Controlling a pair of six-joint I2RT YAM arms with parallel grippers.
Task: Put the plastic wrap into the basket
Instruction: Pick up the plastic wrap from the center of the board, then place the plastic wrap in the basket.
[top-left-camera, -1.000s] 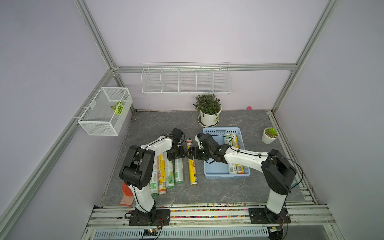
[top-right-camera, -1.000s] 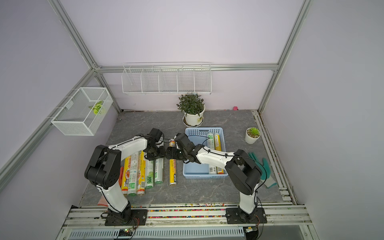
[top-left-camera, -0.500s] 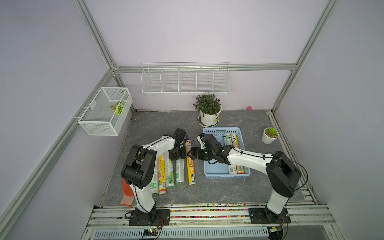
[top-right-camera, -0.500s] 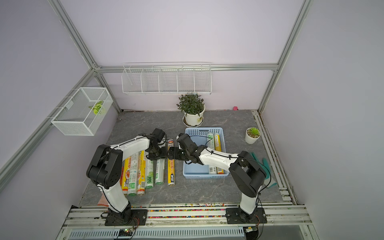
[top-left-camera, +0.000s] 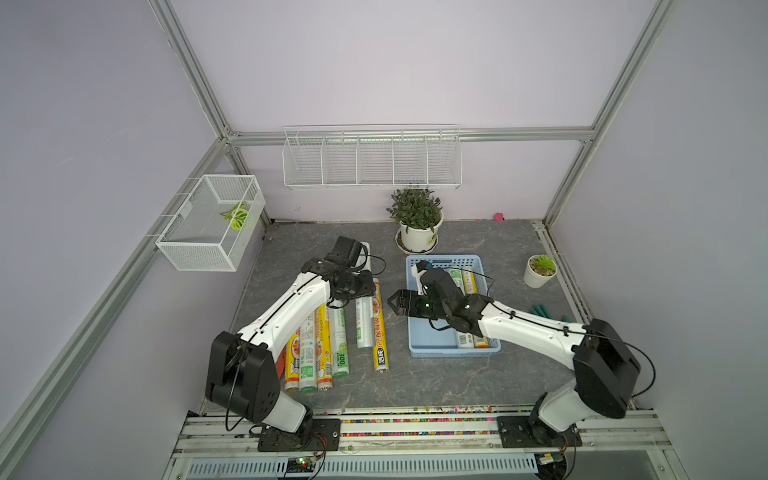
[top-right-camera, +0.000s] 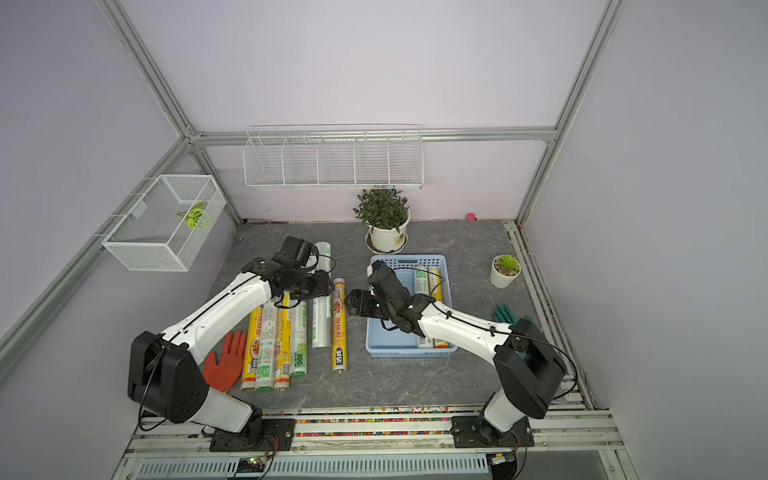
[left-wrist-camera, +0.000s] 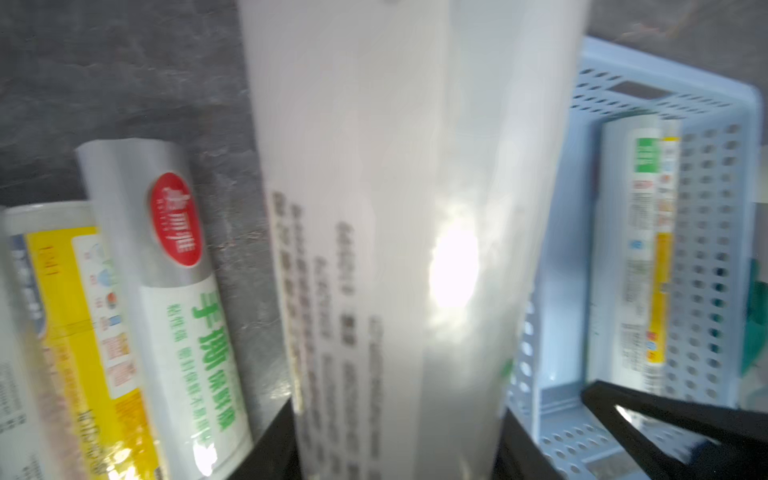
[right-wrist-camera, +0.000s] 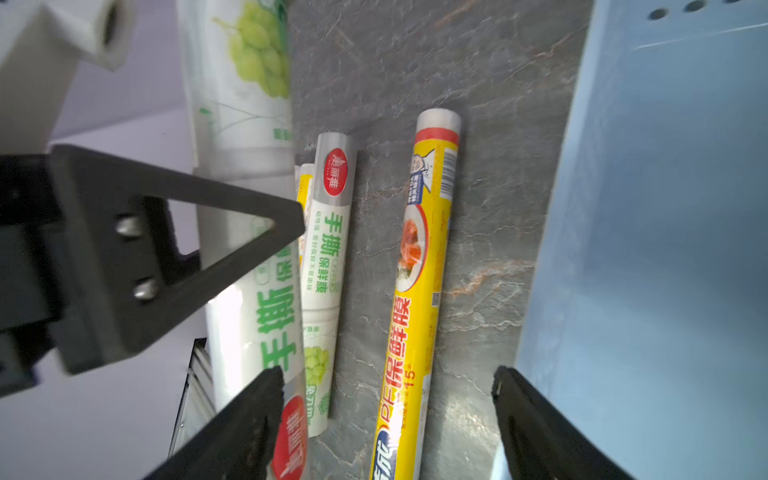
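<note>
Nearest us, four rolls of plastic wrap (top-left-camera: 324, 353) lie side by side on the dark bench (top-left-camera: 415, 382), partly under the left arm. An orange glove (top-right-camera: 226, 361) lies just beside them. A little further in, a single yellow roll (top-left-camera: 380, 332) lies alone between that row and the basket (top-left-camera: 451, 354). The basket holds two rolls (top-left-camera: 457, 279) along its right wall, one white with green print and one yellow. The right tool (top-left-camera: 391, 305) hovers just outside the basket's left wall, near the yellow roll, with its jaws released and nothing between them. The left tool (top-left-camera: 362, 289) is clenched across a white roll (top-left-camera: 364, 328). In the left wrist view that roll is blurred, so we think it is lifted off the bench but cannot be sure. Beyond stand a potted plant (top-left-camera: 417, 220) and a small succulent pot (top-left-camera: 539, 272), and a white wire rack (top-left-camera: 372, 160) hangs on the back wall.
</note>
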